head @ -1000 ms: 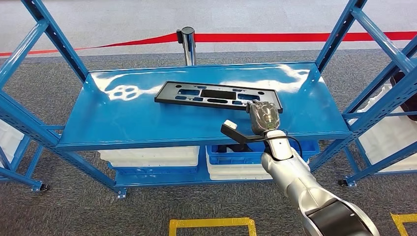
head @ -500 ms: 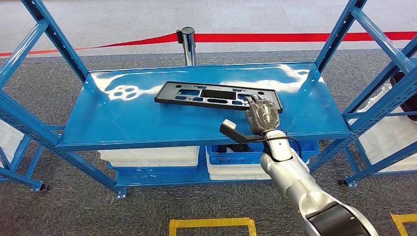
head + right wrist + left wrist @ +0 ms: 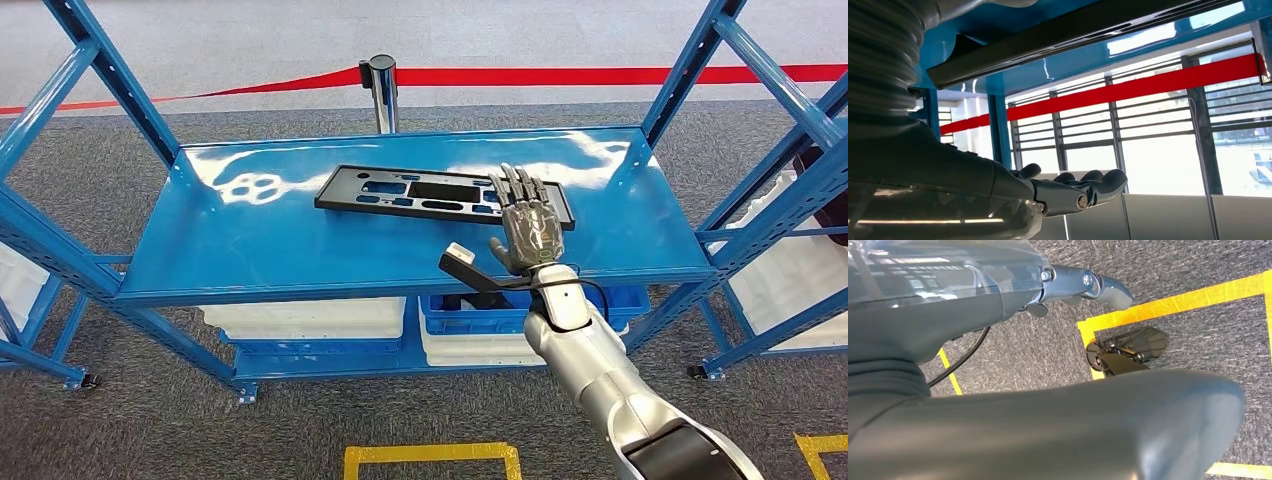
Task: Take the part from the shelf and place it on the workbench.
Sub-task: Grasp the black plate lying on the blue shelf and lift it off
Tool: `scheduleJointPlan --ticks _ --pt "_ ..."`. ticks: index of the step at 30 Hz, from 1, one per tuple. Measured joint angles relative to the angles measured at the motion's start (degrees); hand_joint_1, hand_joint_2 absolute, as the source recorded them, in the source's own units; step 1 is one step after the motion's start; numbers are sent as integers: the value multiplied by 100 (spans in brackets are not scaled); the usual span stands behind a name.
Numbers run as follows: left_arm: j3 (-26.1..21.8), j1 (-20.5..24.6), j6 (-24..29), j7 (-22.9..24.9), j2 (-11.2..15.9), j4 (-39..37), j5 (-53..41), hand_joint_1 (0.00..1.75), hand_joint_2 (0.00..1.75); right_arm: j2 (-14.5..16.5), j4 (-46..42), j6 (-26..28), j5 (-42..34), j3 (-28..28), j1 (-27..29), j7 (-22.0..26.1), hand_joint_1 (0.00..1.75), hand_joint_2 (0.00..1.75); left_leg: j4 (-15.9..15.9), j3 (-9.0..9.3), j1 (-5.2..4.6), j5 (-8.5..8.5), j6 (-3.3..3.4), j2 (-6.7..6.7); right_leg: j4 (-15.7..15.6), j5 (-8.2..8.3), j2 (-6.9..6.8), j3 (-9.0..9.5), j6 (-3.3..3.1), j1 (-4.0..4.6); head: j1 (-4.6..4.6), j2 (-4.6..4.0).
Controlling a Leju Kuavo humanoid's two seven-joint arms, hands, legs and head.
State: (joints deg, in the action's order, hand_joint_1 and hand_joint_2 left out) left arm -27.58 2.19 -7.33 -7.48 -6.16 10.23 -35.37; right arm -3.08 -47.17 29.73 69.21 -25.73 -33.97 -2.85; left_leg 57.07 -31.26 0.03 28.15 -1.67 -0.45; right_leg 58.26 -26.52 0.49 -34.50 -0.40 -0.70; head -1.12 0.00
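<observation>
My right hand (image 3: 528,232) hovers over the near right end of the one black part (image 3: 443,192), fingers (image 3: 515,185) spread, holding nothing. The part lies flat on the blue shelf (image 3: 300,250); grasping, lifting and carrying all remain. My left hand (image 3: 1083,285) hangs over the floor, fingers open.

Part (image 3: 443,192) lying flat on the shelf (image 3: 300,250) toward its back, right hand (image 3: 530,230) over its right end, bins (image 3: 500,318) on the tier below, post (image 3: 381,90) behind

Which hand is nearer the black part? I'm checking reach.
Right. The right hand hovers open over the black part's right end; the left hand hangs down by the floor.
</observation>
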Motion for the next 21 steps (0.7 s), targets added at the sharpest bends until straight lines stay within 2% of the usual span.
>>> scheduleJointPlan --ticks 5,14,21 --pt "3 2 -47 38 0 0 -136 0 0 2 168 -199 -33 -1 -174 -85 0 175 0 -1 0 0 0 0 0 0 0 0 0 0 0 0" --pt "32 10 -128 52 0 0 -378 0 0 31 1340 -400 -113 -4 -1077 -189 0 175 2 -1 -1 0 0 -2 0 0 -2 -1 0 -1 -1 0" --pt "69 24 -170 124 0 0 -503 0 0 23 2050 -691 -142 17 -1574 -430 0 175 3 -1 -1 0 0 -1 0 0 -2 -1 0 -1 -1 0"
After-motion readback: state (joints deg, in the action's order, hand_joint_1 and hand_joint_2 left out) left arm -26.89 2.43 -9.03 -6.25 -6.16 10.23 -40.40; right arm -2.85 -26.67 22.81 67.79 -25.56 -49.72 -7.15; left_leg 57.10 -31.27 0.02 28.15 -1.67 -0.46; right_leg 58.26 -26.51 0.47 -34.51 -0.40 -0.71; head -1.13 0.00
